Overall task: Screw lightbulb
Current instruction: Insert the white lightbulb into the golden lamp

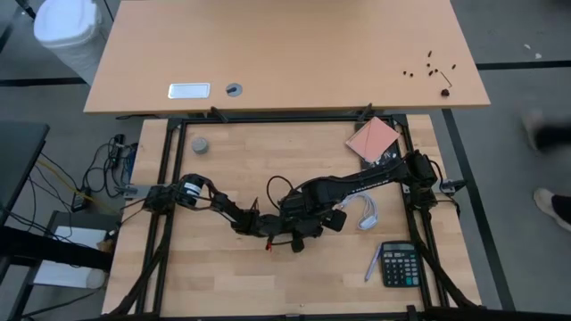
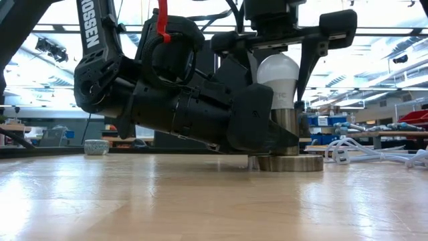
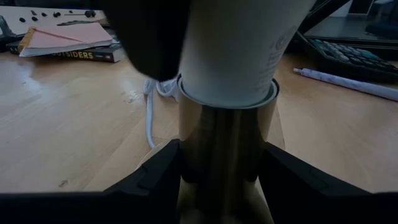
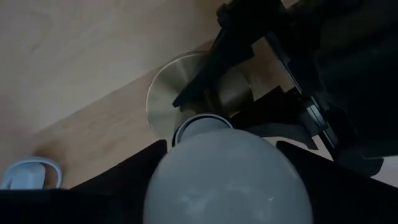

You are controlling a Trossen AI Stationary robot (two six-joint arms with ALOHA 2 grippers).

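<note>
1. The left gripper (image 3: 217,186) has its 2 dark fingers (image 3: 155,180) pinching the brass-coloured metal socket stem (image 3: 217,155); 1 finger lies against each side of the stem, low down near the table.
2. The right gripper (image 2: 284,47) comes down from above the socket stem, its 2 fingers (image 2: 311,60) standing on either side of the bulb's round head. In the low view 1 finger shows apart from the glass, with a gap; whether the fingers touch the head I cannot tell.
3. The glossy white pear-shaped lightbulb (image 2: 279,79) stands upright in the top of the socket stem, head up, its narrow end sunk into the stem's collar.
4. The socket stem rises from a round brass-coloured base disc (image 2: 289,163) that lies flat on the light wooden table (image 2: 200,201).
5. A white cord (image 1: 368,212) lies looped on the table just beside the socket stem, on the right arm's side.
6. Further from the socket stem on that same side lie a dark calculator (image 1: 401,264) and a pale pen (image 1: 371,265).
7. A pink-covered book (image 1: 374,140) lies well apart from the socket stem, towards the table's far edge.
</note>
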